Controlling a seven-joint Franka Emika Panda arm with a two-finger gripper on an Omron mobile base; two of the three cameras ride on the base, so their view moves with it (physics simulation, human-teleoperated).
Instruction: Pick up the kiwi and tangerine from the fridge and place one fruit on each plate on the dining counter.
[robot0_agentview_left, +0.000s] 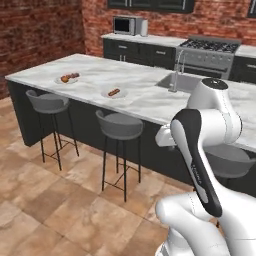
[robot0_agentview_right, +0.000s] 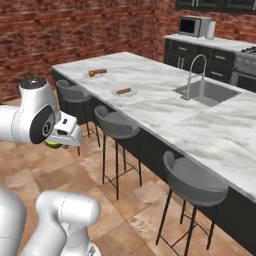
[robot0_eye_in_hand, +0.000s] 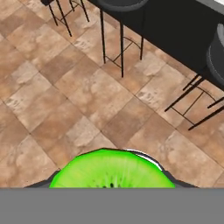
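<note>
tool (robot0_agentview_right: 56, 145) clamped on kiwi (robot0_eye_in_hand: 111, 170) | above tiled floor (robot0_eye_in_hand: 65, 100)

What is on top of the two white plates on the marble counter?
Each plate on the dining counter carries a small reddish-brown food item; what it is exactly is too small to tell. No fruit lies there yet: the kiwi sits in the claw.

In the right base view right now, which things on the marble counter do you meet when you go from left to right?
Far plate → near plate → faucet → sink.
</note>
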